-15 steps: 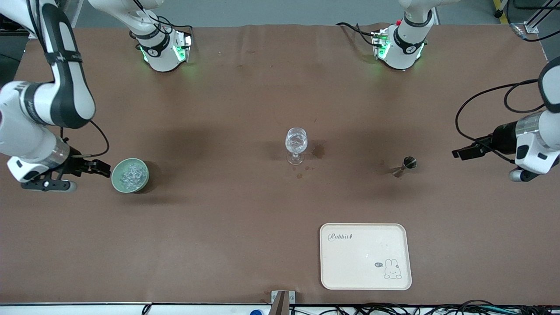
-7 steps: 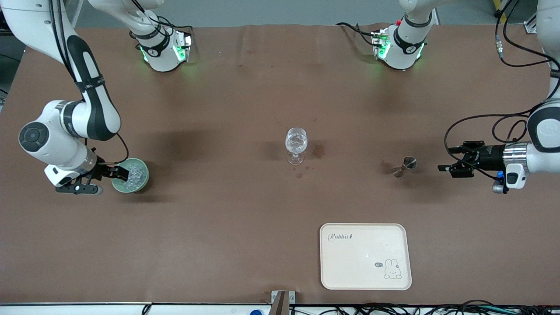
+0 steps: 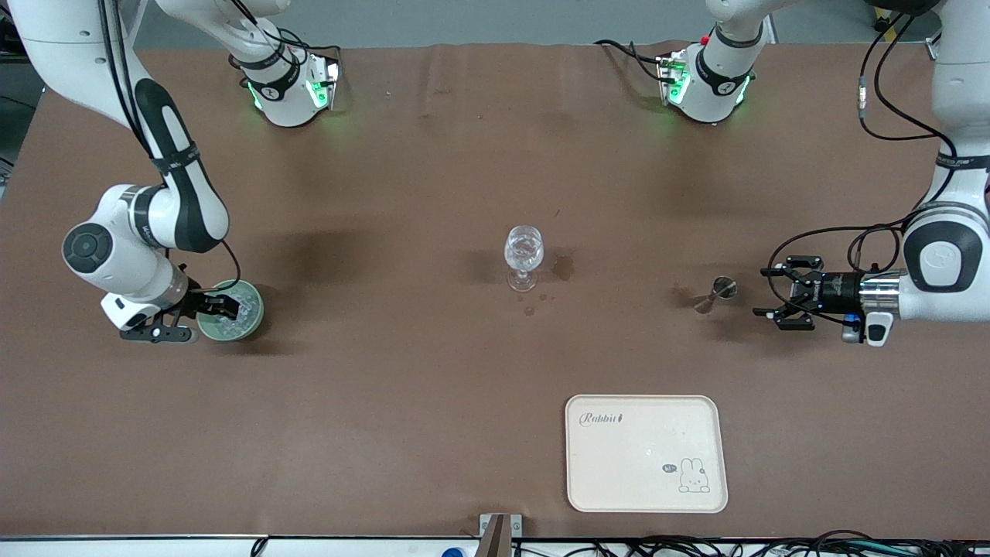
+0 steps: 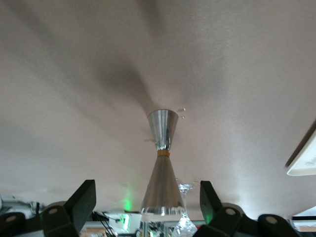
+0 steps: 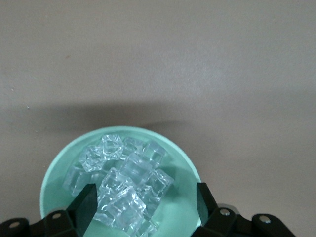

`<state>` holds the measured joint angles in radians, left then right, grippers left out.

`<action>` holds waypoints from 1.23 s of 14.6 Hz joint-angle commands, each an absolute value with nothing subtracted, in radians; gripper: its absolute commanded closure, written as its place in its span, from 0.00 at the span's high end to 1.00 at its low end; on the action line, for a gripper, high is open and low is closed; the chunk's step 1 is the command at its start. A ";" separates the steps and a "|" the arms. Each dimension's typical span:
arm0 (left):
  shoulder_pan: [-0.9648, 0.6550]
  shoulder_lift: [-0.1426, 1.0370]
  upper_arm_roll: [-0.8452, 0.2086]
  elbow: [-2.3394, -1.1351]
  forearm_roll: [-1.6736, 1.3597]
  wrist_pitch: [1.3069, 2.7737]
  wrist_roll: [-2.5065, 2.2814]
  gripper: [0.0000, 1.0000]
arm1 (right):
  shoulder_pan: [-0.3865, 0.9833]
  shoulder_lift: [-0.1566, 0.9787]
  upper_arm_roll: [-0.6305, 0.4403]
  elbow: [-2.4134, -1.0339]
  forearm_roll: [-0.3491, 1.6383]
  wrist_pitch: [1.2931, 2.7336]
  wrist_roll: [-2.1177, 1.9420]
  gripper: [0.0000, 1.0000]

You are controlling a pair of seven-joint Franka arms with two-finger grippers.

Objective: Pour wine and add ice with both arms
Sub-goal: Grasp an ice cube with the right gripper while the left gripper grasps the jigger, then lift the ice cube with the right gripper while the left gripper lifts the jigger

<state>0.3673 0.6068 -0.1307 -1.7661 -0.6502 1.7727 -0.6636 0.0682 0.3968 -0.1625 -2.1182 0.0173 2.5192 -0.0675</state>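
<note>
A big brown table (image 3: 387,387) holds everything. The right gripper (image 3: 219,307), fingers spread, hangs over the green bowl (image 3: 251,323) of ice (image 5: 123,190), ready to pick a cube. The left gripper (image 3: 777,298), also spread, faces the metal jigger (image 3: 713,294) for pouring into the wine glass (image 3: 524,255).

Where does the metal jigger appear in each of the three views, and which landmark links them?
Front view: the jigger stands on the table between the wine glass and the open left pincer.
Left wrist view: jigger is central, between the pincer's fingers.
Right wrist view: not in it.
Shared landmark: the wine glass, just past the jigger.
</note>
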 commanded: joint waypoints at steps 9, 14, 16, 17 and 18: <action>0.371 0.724 -0.135 -1.753 -0.796 1.775 -0.637 0.84 | 0.098 0.380 -0.158 -2.155 0.025 2.494 0.011 0.76; 0.365 0.747 -0.144 -1.755 -0.824 1.764 -0.594 0.81 | 0.097 0.370 -0.160 -2.154 0.025 2.448 0.011 0.61; 0.367 0.762 -0.144 -1.756 -0.833 1.759 -0.549 0.78 | 0.097 0.368 -0.160 -2.151 0.025 2.439 0.011 0.51; 0.365 0.771 -0.144 -1.756 -0.841 1.756 -0.534 0.76 | 0.097 0.367 -0.160 -2.149 0.025 2.439 0.011 0.46; 0.365 0.776 -0.144 -1.756 -0.854 1.755 -0.526 0.74 | 0.095 0.367 -0.160 -2.145 0.025 2.439 0.011 0.44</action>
